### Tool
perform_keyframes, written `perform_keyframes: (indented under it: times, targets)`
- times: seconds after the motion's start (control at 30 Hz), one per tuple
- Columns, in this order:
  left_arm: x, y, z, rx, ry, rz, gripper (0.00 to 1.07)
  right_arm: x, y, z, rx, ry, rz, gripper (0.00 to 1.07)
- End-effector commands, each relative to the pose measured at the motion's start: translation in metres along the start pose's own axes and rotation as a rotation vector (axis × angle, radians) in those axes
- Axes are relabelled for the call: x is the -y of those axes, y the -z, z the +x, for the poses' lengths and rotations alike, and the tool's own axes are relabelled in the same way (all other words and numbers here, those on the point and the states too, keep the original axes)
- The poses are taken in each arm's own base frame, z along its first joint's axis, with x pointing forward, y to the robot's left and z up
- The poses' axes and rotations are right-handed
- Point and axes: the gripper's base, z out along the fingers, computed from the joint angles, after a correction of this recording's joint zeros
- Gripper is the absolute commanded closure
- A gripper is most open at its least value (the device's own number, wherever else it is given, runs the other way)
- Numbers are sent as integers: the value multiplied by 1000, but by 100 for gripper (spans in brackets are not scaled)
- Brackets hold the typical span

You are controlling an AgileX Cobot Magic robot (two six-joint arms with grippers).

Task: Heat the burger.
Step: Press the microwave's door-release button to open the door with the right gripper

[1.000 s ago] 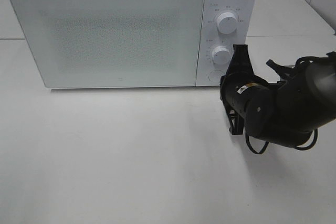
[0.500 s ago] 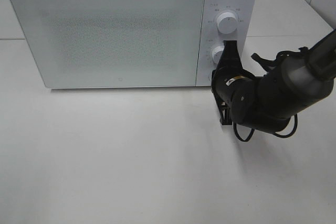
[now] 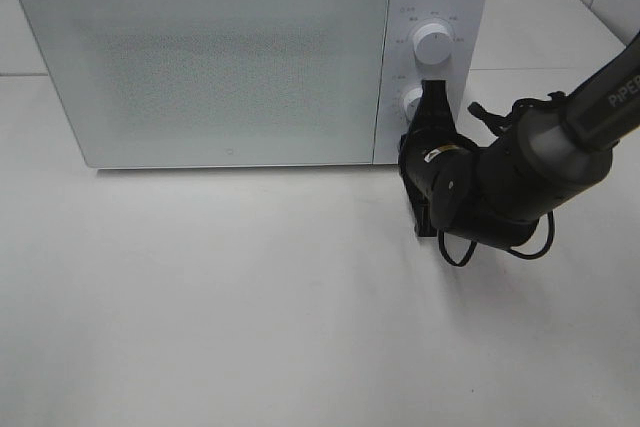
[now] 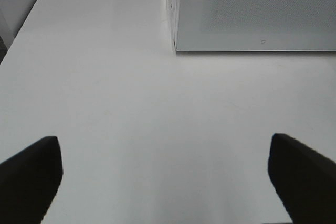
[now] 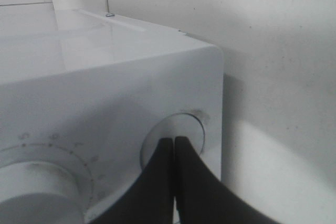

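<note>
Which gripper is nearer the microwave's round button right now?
Right. The right gripper, shut, has its tips at the round button; the left gripper hangs open over the table, back from the microwave.

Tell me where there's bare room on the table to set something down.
The table in front of the microwave door is bare from its left edge across to the right arm. The left gripper, open, has bare table under it. It is crowded at the microwave's front right corner, where the shut right gripper is at the round button.
</note>
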Motion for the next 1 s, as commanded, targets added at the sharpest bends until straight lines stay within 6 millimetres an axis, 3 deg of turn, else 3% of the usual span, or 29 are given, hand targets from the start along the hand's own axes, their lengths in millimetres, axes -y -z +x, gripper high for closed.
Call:
perform_keyframes:
  times: [0.03, 0.5, 0.67, 1.0]
  targets:
    - [0, 2, 0, 30, 2, -1, 7, -6, -4, -1, 17, 0, -47, 107]
    - [0, 2, 0, 30, 2, -1, 7, -21, -12, 1, 56, -28, -156, 107]
    - [0, 2, 0, 30, 2, -1, 7, -38, -16, -4, 117, -27, -314, 107]
    - [0, 2, 0, 30, 2, -1, 7, -52, -26, 5, 119, -12, -374, 107]
